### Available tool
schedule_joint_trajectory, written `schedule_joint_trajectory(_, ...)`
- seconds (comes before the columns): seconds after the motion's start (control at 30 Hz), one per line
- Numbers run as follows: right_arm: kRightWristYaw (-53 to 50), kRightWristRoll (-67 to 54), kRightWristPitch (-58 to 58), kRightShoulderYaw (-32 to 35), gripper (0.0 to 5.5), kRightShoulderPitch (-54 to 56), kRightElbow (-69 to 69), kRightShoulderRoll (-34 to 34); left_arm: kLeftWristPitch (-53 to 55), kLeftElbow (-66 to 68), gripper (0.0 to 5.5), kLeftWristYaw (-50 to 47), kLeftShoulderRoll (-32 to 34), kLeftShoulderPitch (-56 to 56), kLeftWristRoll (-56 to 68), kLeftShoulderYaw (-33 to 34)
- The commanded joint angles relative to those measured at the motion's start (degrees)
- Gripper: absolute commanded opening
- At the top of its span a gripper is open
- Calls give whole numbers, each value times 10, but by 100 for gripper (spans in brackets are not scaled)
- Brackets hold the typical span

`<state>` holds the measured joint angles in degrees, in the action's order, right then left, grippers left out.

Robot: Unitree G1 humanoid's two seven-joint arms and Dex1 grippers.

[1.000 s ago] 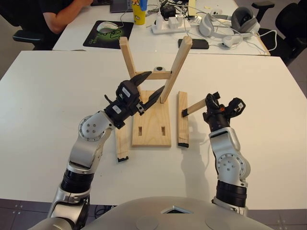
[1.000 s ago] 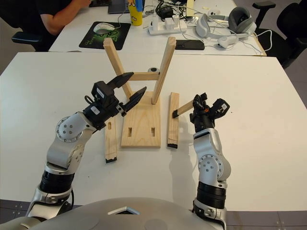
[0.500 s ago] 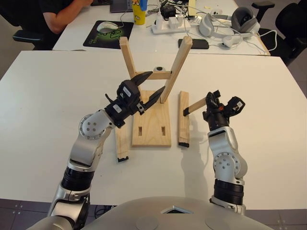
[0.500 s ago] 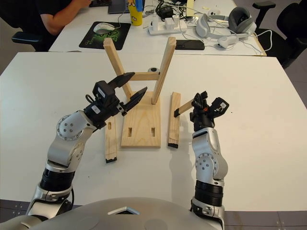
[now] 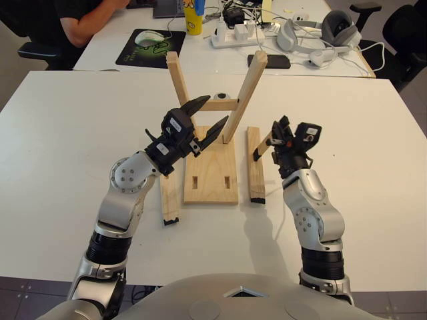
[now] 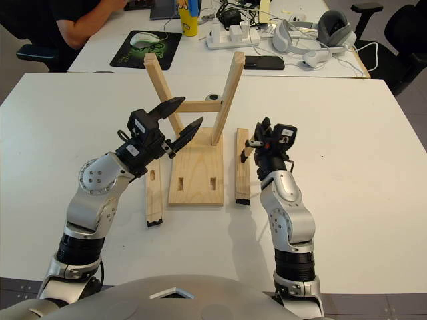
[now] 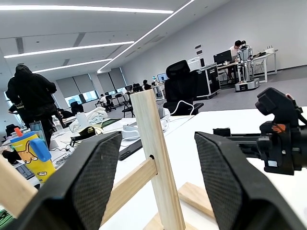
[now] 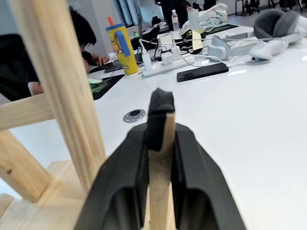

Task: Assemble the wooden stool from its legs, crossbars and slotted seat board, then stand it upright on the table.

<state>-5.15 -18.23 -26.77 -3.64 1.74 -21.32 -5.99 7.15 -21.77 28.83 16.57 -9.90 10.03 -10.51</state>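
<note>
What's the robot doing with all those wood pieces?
It is building a wooden stool. The seat board lies flat on the white table, and two legs joined by a crossbar already stand up from its far end. The left gripper is open, right by that crossbar. The right gripper is shut on a wooden piece, close to a loose leg lying right of the board. Another loose leg lies on the board's left.

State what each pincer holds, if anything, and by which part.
The right pincer holds a short wooden bar by its upper end. The left pincer is open and holds nothing.
</note>
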Motion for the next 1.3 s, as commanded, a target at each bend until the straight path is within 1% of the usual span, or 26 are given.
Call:
schedule_joint_trajectory(0.03, 26, 42, -50, -43, 43, -21, 12, -31, 0, -9, 279, -10, -2, 4, -9, 2)
schedule_joint_trajectory(0.07, 32, 62, -46, -55, 43, -23, 10, -43, 0, -9, 279, -12, -3, 4, -9, 2)
schedule_joint_trajectory(0.17, 40, 88, -34, -62, 43, -34, 8, -50, 3, -16, 279, -18, -4, 7, -13, 1)
schedule_joint_trajectory(0.27, 36, 83, -22, -44, 43, -50, 7, -27, 6, -20, 279, -20, -4, 9, -14, 1)
schedule_joint_trajectory(0.37, 8, 47, -6, 13, 43, -75, 13, 26, 12, -23, 279, -18, -4, 7, -12, -3)
schedule_joint_trajectory(0.43, -1, 39, 7, 33, 43, -85, 14, 46, 16, -25, 279, -16, -4, 6, -10, -6)
schedule_joint_trajectory(0.6, -31, 72, 8, 32, 43, -90, 15, 66, 23, -25, 279, -15, -9, -2, -10, -12)
schedule_joint_trajectory(0.77, -49, 112, 10, 9, 43, -96, 14, 79, 25, -23, 279, -7, -6, -9, -6, -15)
schedule_joint_trajectory(0.83, -51, 125, 35, 9, 43, -106, 36, 84, 25, -19, 279, -2, -5, -16, -4, -14)
schedule_joint_trajectory(0.93, -39, 153, 113, 3, 43, -114, 114, 72, 29, -20, 279, -2, -8, -22, -2, -14)
schedule_joint_trajectory(1.0, -29, 161, 156, 4, 43, -131, 170, 67, 32, -24, 279, 1, -7, -22, 0, -16)
schedule_joint_trajectory(1.07, -25, 166, 190, 6, 43, -163, 197, 65, 35, -23, 279, 5, -3, -25, 2, -15)
schedule_joint_trajectory(1.17, -16, 160, 202, -1, 43, -204, 172, 74, 40, -25, 279, 12, 0, -27, 9, -13)
schedule_joint_trajectory(1.3, 0, 139, 192, 8, 43, -209, 150, 72, 44, -32, 279, 10, 0, -21, 9, -12)
